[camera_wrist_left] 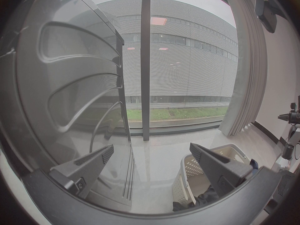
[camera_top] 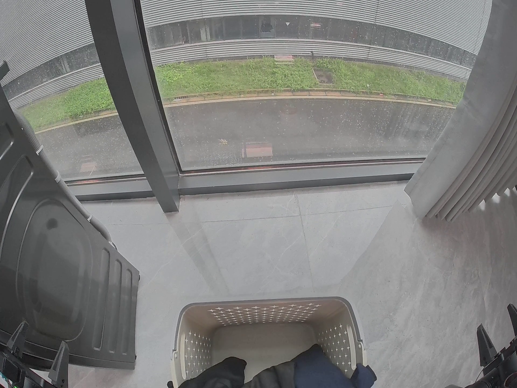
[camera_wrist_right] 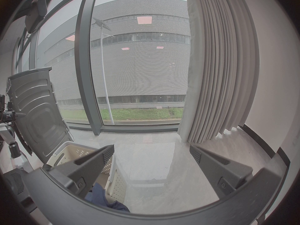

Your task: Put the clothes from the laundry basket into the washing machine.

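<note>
A beige perforated laundry basket (camera_top: 264, 301) stands on the floor right in front of me. Dark clothes (camera_top: 315, 370) lie in its near end, a black piece beside a navy one. The washing machine (camera_top: 59, 276) shows as a dark grey ribbed panel at the left. My left gripper (camera_top: 37, 348) hangs open and holds nothing, low at the left, close to that panel (camera_wrist_left: 68, 88) and left of the basket (camera_wrist_left: 179, 182). My right gripper (camera_top: 498, 338) is open too, low at the right of the basket (camera_wrist_right: 117, 185), with navy cloth (camera_wrist_right: 98, 194) near one finger.
A big window with a dark upright post (camera_top: 134, 92) runs across the far side of the pale tiled floor (camera_top: 258, 243). A grey curtain (camera_top: 474, 125) hangs at the right. Open floor lies between basket and window.
</note>
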